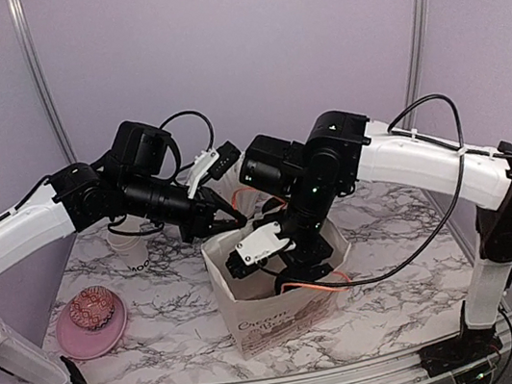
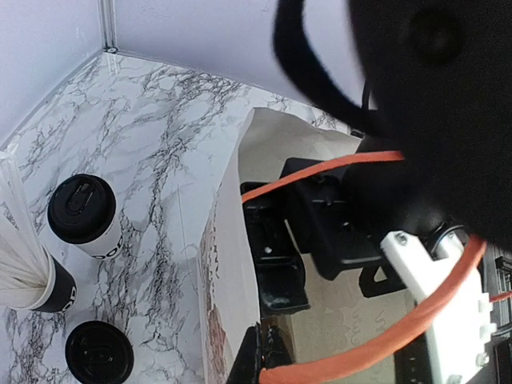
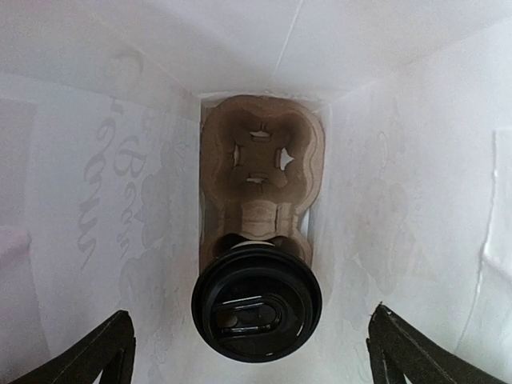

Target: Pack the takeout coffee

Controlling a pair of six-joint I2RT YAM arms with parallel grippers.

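Note:
One takeout coffee cup (image 3: pixel 256 302), black lid up, sits in the near slot of a brown pulp carrier (image 3: pixel 260 172) at the bottom of the white paper bag (image 1: pixel 280 310). My right gripper (image 3: pixel 252 314) hangs open just above that lid, one finger (image 3: pixel 108 348) on each side, touching nothing. One more lidded coffee cup stands on the marble behind the bag, with a loose black lid beside it. My left gripper (image 2: pixel 268 354) is shut on the bag's back rim, near its left corner (image 2: pixel 232 240); from above it (image 1: pixel 237 220) sits at that rim.
A black cup of white straws (image 2: pixel 36 280) stands beside the outside coffee cup. A pink plate (image 1: pixel 70 343) carrying a patterned round thing lies front left. The right wrist (image 1: pixel 302 233) and its orange cable (image 2: pixel 376 344) fill the bag's mouth. Purple walls close the back.

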